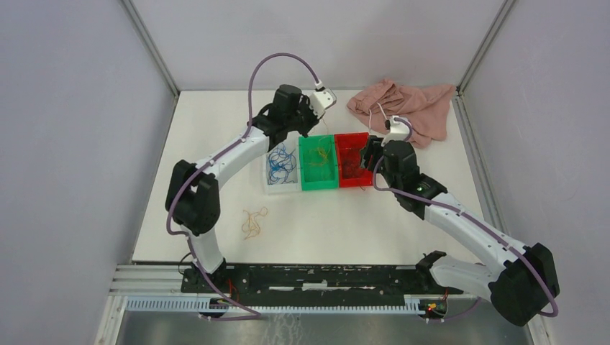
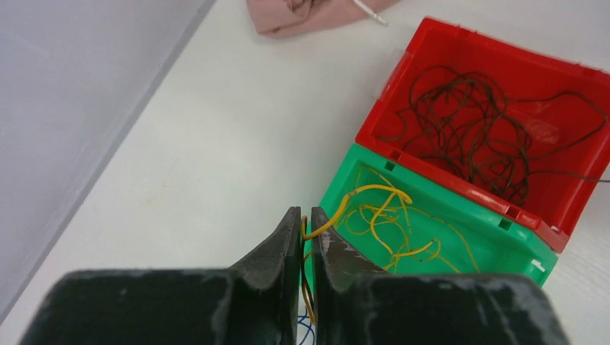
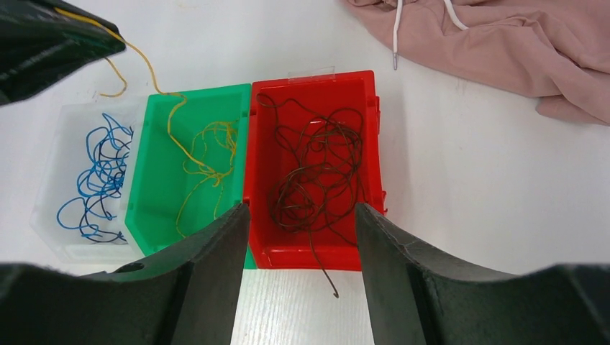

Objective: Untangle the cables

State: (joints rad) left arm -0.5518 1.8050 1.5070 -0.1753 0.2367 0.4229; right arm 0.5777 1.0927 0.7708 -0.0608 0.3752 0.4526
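Observation:
Three small bins stand side by side. The clear bin (image 3: 49,188) holds blue cables (image 3: 101,172), the green bin (image 3: 155,183) holds yellow cables (image 3: 205,154), and the red bin (image 3: 309,257) holds dark red cables (image 3: 309,180). My left gripper (image 2: 305,213) hovers at the green bin's far edge, shut on one yellow cable (image 2: 374,190) that trails down into that bin. My right gripper (image 3: 302,208) stands open above the red bin's right side with nothing in it. One dark red cable end (image 3: 332,287) hangs over that bin's near wall onto the table.
A loose yellow-orange cable (image 1: 252,223) lies on the white table in front of the bins, left of centre. A pink cloth (image 1: 410,104) with a white drawstring sits at the back right. Grey walls enclose the table.

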